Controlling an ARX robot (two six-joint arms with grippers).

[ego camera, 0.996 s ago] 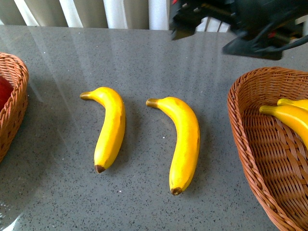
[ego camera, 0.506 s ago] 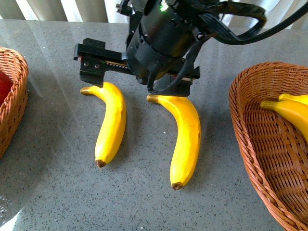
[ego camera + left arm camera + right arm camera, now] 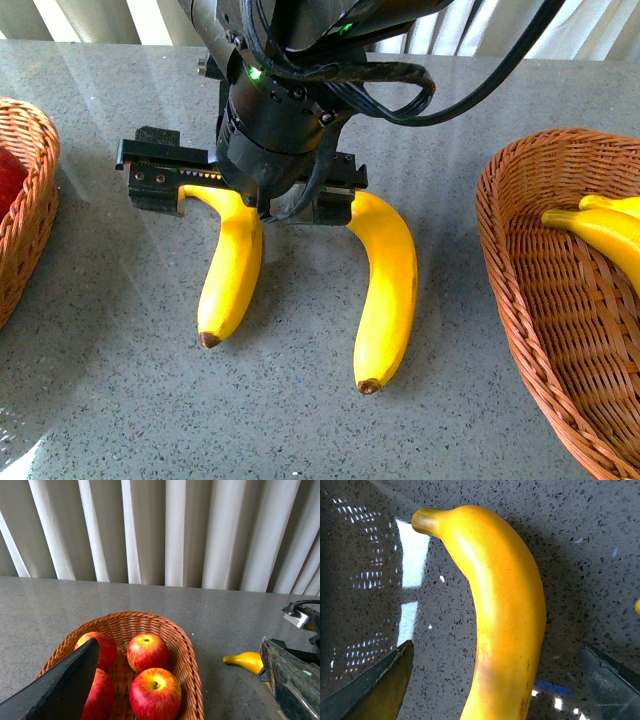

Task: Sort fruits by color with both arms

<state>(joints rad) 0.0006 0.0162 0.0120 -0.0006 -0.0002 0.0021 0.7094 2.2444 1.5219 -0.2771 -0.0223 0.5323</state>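
Right gripper (image 3: 245, 202) has shifted left and dropped, jaws open astride the left banana (image 3: 230, 270) mid-table. Pick step. Next: close on it, carry to the right basket (image 3: 492, 215).

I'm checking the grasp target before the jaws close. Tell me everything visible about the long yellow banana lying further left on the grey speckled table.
The left yellow banana is glossy, smooth and gently curved, with a dull brownish stem end and a dark brown tip pointing toward the robot. It lies flat on the grey speckled table, apart from the second banana beside it. The right gripper stands open over its stem half, one finger on each side, neither touching it in the right wrist view.
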